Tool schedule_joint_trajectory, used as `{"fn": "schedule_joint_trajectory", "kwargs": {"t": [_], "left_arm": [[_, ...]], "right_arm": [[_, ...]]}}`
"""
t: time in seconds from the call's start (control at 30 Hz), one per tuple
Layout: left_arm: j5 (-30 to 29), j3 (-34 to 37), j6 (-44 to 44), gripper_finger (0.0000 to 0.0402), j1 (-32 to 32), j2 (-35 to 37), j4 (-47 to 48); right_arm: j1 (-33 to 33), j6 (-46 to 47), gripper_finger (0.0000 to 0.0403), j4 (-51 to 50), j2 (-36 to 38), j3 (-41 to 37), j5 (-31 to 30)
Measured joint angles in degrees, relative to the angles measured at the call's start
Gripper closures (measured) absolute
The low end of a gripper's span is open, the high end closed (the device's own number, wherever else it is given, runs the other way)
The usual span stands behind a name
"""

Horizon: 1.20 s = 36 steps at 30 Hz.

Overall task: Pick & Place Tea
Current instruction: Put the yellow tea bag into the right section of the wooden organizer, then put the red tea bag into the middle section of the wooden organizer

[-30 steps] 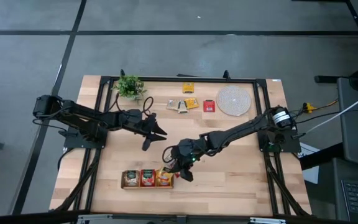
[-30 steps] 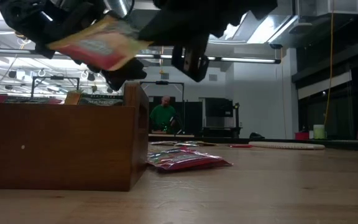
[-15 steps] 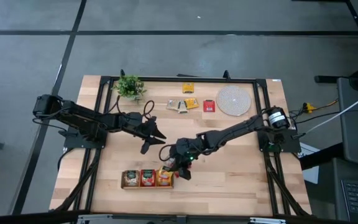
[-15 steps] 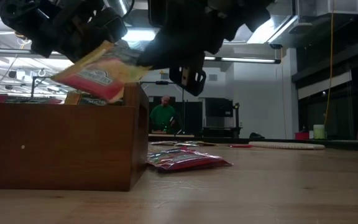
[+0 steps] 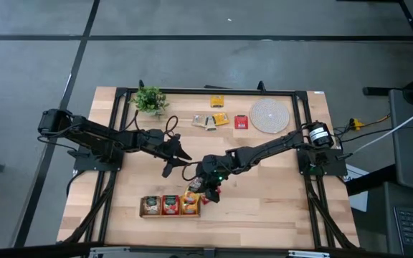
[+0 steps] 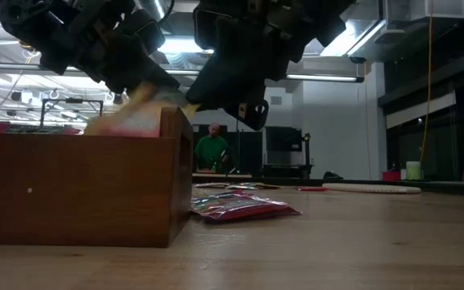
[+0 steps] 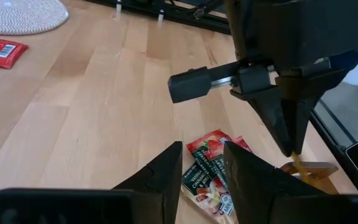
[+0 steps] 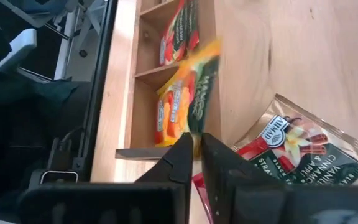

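Observation:
A long wooden tray [image 5: 151, 213] lies near the table's front edge with tea sachets in its compartments. My right gripper [image 8: 197, 142] hangs over the tray's right end, shut on a yellow-orange tea sachet [image 8: 185, 99], which shows blurred as it reaches down into the right-end compartment [image 6: 131, 122]. Beside that end of the tray, red sachets [image 8: 291, 149] lie flat on the table. My left gripper [image 7: 202, 149] waits open and holding nothing, a little toward the table's far left of the tray [image 5: 183, 159]. More tea sachets [image 5: 221, 119] lie at the far side. My right gripper pinches the yellow-orange sachet's upper edge [image 8: 196, 132] between its two fingertips. The fingers [image 7: 289, 134] come from above, slanting down. The sachet hangs below them edge-on, its lower part [image 7: 297, 165] inside the tray's right-end compartment.
A round woven mat [image 5: 269, 115] and a small green plant [image 5: 150, 99] stand at the far side. Bare wood [image 5: 264, 193] stretches to the right of the tray. A person [image 6: 211, 147] shows far off in the room behind.
My right gripper has sunk a little over the tray's right end. The yellow-orange sachet, held tilted above the tray's wall before, now hangs down into the right-end compartment.

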<state>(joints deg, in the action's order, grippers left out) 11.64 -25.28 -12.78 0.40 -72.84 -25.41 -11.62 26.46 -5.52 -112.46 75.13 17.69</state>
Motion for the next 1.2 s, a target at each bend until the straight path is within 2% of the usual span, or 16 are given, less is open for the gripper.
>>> {"fn": "schedule_joint_trajectory", "kwargs": {"t": [0.33, 0.5, 0.67, 0.87, 1.0, 1.13, 1.2], "left_arm": [[0.0, 0.0, 0.0, 0.0288, 0.0, 0.0, 0.0], [0.0, 0.0, -1.2, 0.0288, 0.0, 0.0, 0.0], [0.0, 0.0, -3.0, 0.0288, 0.0, 0.0, 0.4], [0.0, 0.0, -3.0, 0.029, -0.9, 0.0, 0.4], [0.0, 0.0, -1.7, 0.0292, -1.6, 0.0, 0.4], [-0.1, 0.0, -1.6, 0.029, -1.9, 0.0, 0.4], [-0.1, 0.0, -1.5, 0.0291, -1.9, 0.0, 0.4]], "right_arm": [[0.0, -1.3, 0.0306, 0.0, 0.0, 0.0, -0.1], [0.1, -4.1, 0.0302, -0.9, 0.0, 0.0, -0.1], [0.1, -4.3, 0.0302, -6.6, 0.0, 0.0, -0.4], [-2.4, -0.7, 0.0302, -10.7, 0.1, -2.2, -8.2], [-3.8, 1.1, 0.0322, -8.6, 0.1, -4.2, -8.2], [-4.6, 1.6, 0.0384, -4.0, 0.0, -4.9, -6.5], [-4.7, 1.7, 0.0394, -1.1, -0.6, -5.1, -4.8]]}}
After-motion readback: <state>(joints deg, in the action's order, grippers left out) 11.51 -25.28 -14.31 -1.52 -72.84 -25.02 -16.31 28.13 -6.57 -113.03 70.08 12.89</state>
